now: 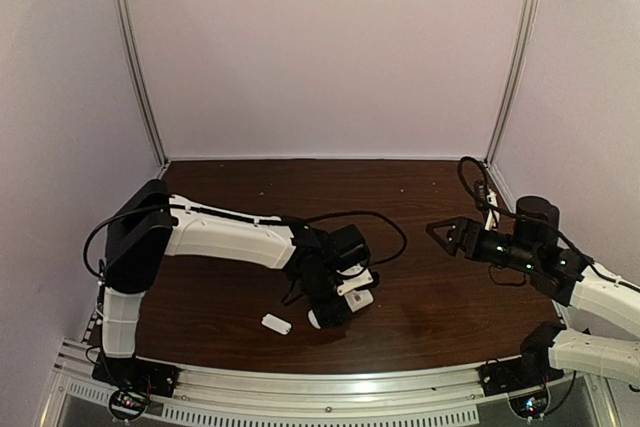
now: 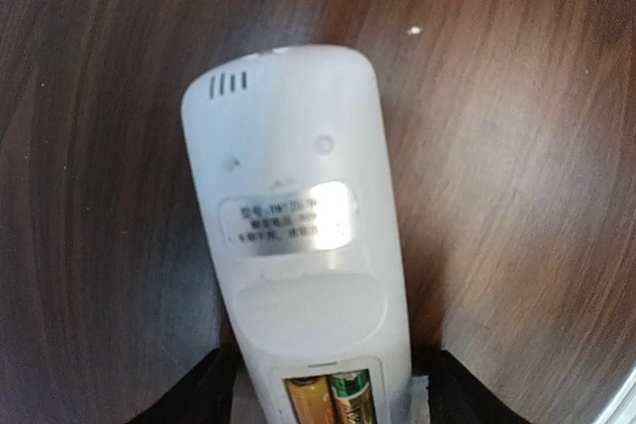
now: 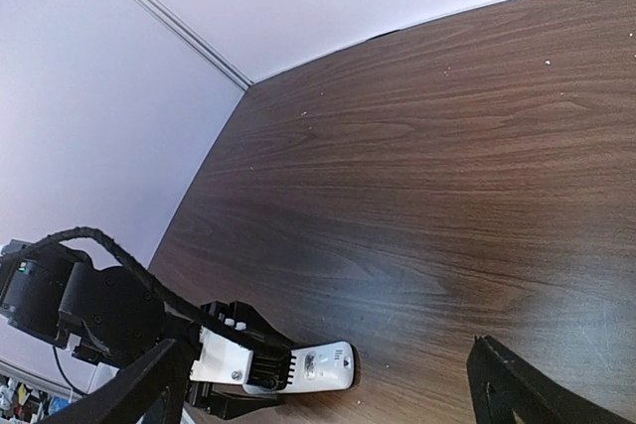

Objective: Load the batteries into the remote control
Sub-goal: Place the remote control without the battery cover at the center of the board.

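The white remote control [image 2: 298, 206] lies back-up on the dark wooden table, its battery bay uncovered. Two batteries lie side by side in the bay: a golden one [image 2: 310, 399] and one with a green band [image 2: 351, 392]. My left gripper [image 2: 338, 389] straddles the remote's bay end. A dark finger [image 2: 199, 399] stands on each side, and a narrow gap shows beside the right one. From above, the remote [image 1: 358, 298] pokes out of the left gripper [image 1: 335, 309]. My right gripper [image 1: 445, 235] hovers wide open and empty at the right, far from the remote [image 3: 323, 366].
A small white cover piece [image 1: 276, 324] lies on the table just left of the left gripper, near the front edge. Pale walls close in the table [image 1: 300, 187] on three sides. A black cable loops behind the left wrist.
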Controlling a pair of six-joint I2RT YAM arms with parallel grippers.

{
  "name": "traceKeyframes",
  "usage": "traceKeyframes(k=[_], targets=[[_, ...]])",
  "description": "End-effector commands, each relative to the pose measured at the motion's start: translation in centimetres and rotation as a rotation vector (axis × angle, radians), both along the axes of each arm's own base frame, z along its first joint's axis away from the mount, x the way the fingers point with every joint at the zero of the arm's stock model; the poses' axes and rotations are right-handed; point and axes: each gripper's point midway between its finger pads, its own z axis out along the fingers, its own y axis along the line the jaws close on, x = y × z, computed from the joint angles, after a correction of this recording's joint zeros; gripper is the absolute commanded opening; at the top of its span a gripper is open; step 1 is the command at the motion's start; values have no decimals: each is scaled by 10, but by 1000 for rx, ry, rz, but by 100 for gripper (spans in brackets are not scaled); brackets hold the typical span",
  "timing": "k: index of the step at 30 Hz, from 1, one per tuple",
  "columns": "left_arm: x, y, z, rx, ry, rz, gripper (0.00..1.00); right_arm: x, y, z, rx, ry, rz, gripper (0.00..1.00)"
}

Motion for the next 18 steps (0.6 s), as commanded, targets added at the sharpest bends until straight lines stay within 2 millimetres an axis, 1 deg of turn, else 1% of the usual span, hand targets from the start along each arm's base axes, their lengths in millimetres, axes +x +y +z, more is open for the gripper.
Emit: traceKeyframes(k=[1,3,5,7,9,10,11,12,13,15,18], targets=[[3,14,14,43,-28,31,75,-4,5,1,-43,-9,59,100],[3,14,32,2,-40,63,75,-6,8,-3,-53,-3,88,100],[4,20,50,-45,-51,121,73,-7,11,-9,-58,11,108,100],[4,33,65,-99,-41,188,71,-9,15,-12,-59,20,139,100],[1,52,72,-140,-10,259,65,-13,20,-12,-45,20,173,98],[-1,61,72,-156,6,296,61,-15,22,-15,-43,25,188,97],[-9,67,72,-180,44,315,57,-17,22,-16,-43,27,197,95],[-15,79,65,-174,66,341,53,-18,23,-16,-45,24,206,95],[-21,84,66,-187,84,364,49,-19,24,-15,-46,19,213,94],[-30,91,63,-217,126,405,44,-18,24,-14,-53,7,218,92],[-41,97,54,-237,187,450,39,-19,27,-14,-53,7,235,89]])
